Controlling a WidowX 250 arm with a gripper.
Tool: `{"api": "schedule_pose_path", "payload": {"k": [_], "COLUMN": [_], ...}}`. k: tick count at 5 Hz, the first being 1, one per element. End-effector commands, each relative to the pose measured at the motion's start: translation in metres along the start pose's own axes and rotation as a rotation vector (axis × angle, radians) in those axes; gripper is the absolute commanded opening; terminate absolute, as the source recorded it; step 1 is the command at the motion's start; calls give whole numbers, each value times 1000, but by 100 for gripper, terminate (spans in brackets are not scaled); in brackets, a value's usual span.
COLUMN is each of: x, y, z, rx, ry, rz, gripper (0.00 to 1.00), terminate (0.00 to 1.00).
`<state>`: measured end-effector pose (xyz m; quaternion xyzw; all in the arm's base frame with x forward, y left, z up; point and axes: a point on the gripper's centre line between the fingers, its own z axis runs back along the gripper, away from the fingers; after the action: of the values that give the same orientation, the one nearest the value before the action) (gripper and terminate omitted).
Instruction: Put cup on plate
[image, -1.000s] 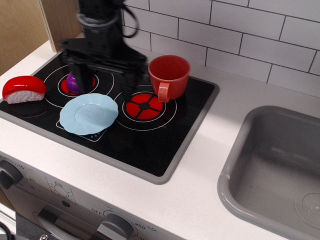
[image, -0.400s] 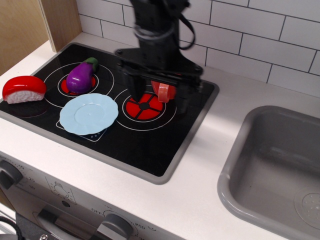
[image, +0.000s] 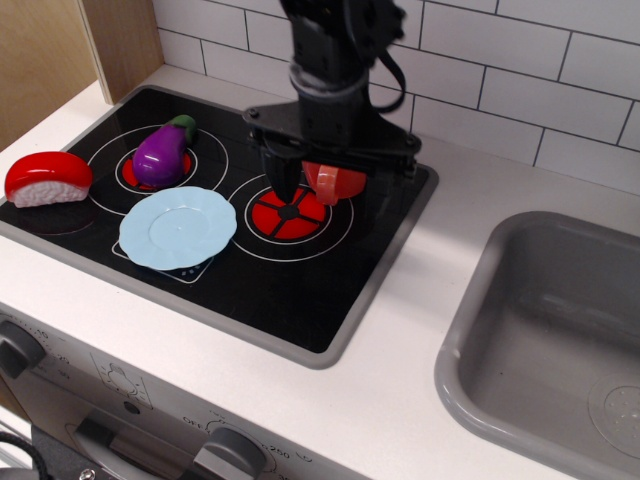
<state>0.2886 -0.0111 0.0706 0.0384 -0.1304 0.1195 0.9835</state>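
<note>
The coral-red cup (image: 336, 181) stands on the black stovetop at the back right burner. Most of it is hidden behind my gripper; only its lower front and handle show. My gripper (image: 331, 190) hangs straight over the cup with its jaws spread wide, one finger (image: 284, 183) left of the cup and the other on its right side. It looks open, with the fingers beside the cup. The light-blue scalloped plate (image: 178, 228) lies empty on the stove's front left, well left of the cup.
A purple eggplant (image: 163, 154) lies on the back left burner. A red-and-white sushi piece (image: 47, 179) sits at the stove's left edge. A grey sink (image: 550, 340) is at the right. A tiled wall runs behind, with a wooden panel (image: 50, 55) at the left.
The arm moved right from over the eggplant to over the cup and came lower around it. The eggplant now shows; the cup is mostly covered. Cup and plate stay in place.
</note>
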Motion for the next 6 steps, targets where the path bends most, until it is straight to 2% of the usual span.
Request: {"api": "schedule_pose_path", "payload": {"k": [1,2,4,6], "x": [19,20,20,3], "y": [1,4,16,46], "z": [2,3,2,23], "rx": [-10,-24,-36,-71], "ry": [-20,-12,-35,-30], "rz": [26,42,110,81], "gripper": [100,0,0,0], "terminate": [0,0,0,0]}}
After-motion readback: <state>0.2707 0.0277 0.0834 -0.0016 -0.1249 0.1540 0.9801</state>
